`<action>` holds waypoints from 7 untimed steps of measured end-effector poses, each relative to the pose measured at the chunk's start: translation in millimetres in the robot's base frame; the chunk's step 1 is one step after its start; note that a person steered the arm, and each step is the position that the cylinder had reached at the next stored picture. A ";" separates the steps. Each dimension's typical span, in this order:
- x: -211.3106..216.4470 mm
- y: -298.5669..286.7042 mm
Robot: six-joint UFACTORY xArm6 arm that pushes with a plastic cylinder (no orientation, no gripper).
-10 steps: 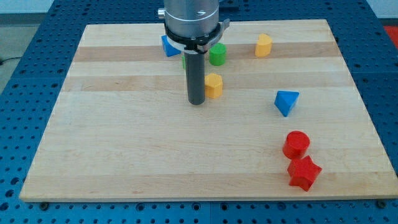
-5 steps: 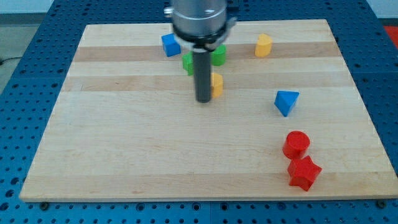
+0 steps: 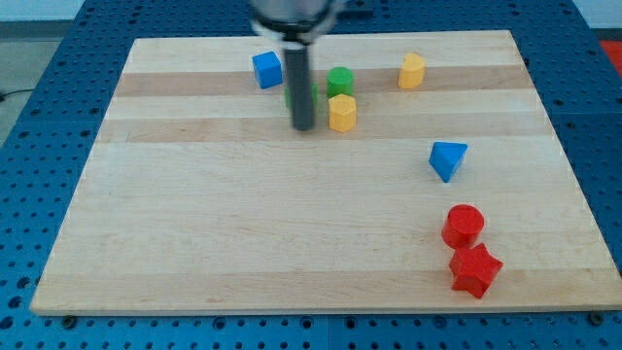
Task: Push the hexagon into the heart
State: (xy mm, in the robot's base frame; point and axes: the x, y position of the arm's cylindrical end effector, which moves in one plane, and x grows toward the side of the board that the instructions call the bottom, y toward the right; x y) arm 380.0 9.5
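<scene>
The yellow hexagon (image 3: 342,113) lies in the upper middle of the wooden board (image 3: 194,224), just below a green cylinder (image 3: 340,82). The yellow heart (image 3: 412,71) lies further to the view's right and a little higher, apart from the hexagon. My tip (image 3: 303,128) is on the board just left of the hexagon, with a small gap between them. The rod partly hides a second green block (image 3: 293,96) behind it.
A blue cube (image 3: 266,70) lies at the upper left of the rod. A blue triangular block (image 3: 447,159) lies at the right middle. A red cylinder (image 3: 464,226) and a red star (image 3: 475,271) lie at the lower right.
My tip has moved toward the view's top. The yellow hexagon has shifted up and slightly right, closer to the green cylinder.
</scene>
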 end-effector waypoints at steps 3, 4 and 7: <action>-8.3 66.9; -0.1 87.1; -17.3 90.9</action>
